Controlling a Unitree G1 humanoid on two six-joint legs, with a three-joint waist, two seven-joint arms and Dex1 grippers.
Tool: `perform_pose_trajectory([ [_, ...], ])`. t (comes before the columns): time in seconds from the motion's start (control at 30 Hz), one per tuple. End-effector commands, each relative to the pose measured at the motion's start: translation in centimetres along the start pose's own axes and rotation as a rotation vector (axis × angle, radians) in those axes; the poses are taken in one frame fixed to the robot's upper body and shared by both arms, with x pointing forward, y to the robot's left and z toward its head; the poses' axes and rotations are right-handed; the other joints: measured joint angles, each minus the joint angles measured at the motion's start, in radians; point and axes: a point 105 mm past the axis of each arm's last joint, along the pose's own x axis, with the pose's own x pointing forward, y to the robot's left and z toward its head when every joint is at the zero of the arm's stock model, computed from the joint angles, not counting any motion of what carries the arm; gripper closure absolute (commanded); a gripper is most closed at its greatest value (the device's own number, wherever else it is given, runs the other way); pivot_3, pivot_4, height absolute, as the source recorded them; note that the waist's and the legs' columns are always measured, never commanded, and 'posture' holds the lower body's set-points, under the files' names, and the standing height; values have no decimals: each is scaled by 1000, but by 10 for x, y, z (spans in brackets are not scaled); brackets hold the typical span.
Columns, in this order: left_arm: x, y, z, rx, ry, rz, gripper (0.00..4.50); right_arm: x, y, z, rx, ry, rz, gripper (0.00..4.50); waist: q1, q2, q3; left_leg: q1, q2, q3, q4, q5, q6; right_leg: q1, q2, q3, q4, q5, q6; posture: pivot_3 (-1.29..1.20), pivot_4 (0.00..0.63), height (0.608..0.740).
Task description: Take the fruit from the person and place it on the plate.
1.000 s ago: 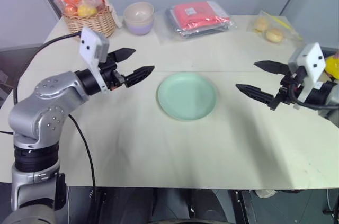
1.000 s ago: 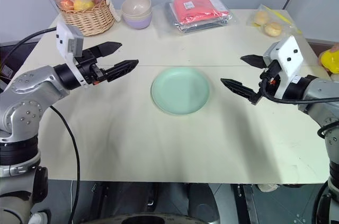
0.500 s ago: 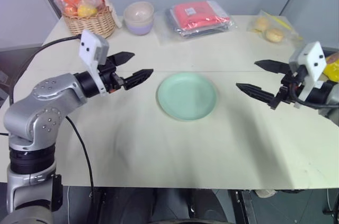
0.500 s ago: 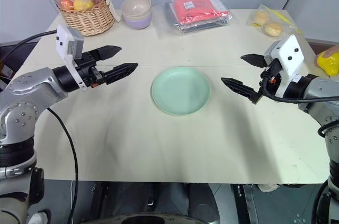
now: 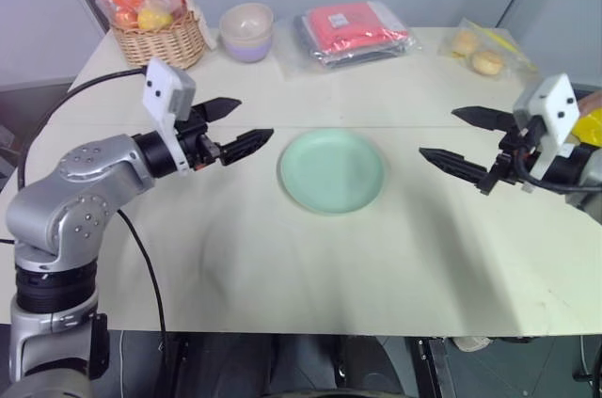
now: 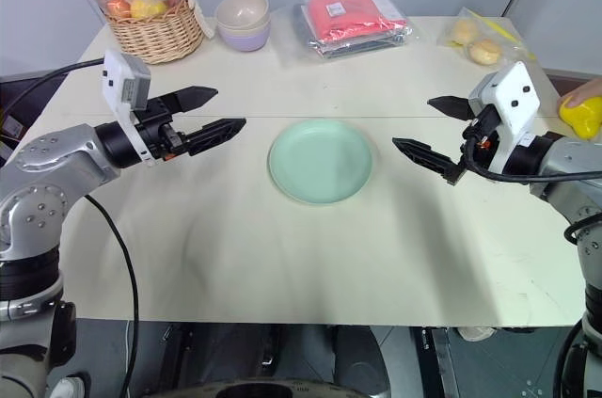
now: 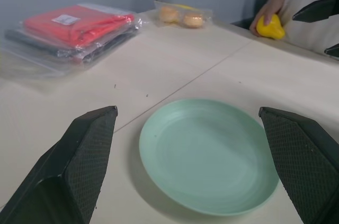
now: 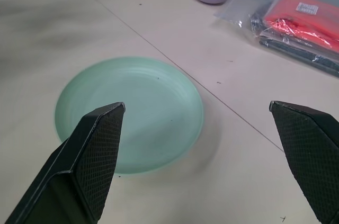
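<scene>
The yellow fruit (image 6: 583, 117) sits at the table's far right edge under the person's hand (image 7: 263, 15), just behind my right arm; it also shows as the fruit (image 7: 270, 27) in the left wrist view. The mint-green plate (image 5: 332, 170) lies empty at the table's middle. My left gripper (image 5: 255, 119) hovers open to the left of the plate, pointing at it. On the plate's right, my right gripper (image 5: 437, 133) is open too, fingers spread wide and holding nothing, pointing away from the fruit.
Along the back edge stand a wicker basket (image 5: 156, 29) of wrapped fruits, a beige-and-lavender bowl (image 5: 247, 32), a bagged red packet (image 5: 354, 29) and a bag of buns (image 5: 479, 52). Bare tabletop (image 5: 310, 257) lies in front of the plate.
The person's hand with the fruit has shifted slightly at the right edge. Both grippers stay open and in place.
</scene>
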Motion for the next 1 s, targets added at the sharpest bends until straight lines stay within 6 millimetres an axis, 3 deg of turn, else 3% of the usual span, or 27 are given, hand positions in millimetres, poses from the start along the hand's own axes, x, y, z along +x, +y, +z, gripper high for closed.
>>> perform_pose_trajectory([
  [0.03, -1, -4, 12, 52, -37, -13, 30, -4, -1, 13, -44, -30, -9, 0, 0, 0, 0, 0, 0, 0, 0, 0, 0, 0, 0, 0, 0, 0, 0, 0, 150, 740],
  [0.73, 4, -5, 16, 54, -55, -26, 30, -2, 0, 16, -34, -64, -20, 0, 0, 0, 0, 0, 0, 0, 0, 0, 0, 0, 0, 0, 0, 0, 0, 0, 150, 740],
  [0.9, 8, -4, 17, 42, -68, -21, 30, 13, 7, 24, -9, -129, -12, 0, -3, 0, 0, 0, 0, 0, 0, 0, 0, 0, 0, 0, 0, 0, 0, 0, 150, 740],
  [1.0, 9, -4, 18, 41, -73, -21, 30, 28, -4, 34, 45, -199, -97, 0, -5, 0, 0, 0, 0, 0, 0, 0, 0, 0, 0, 0, 0, 0, 0, 0, 150, 740],
])
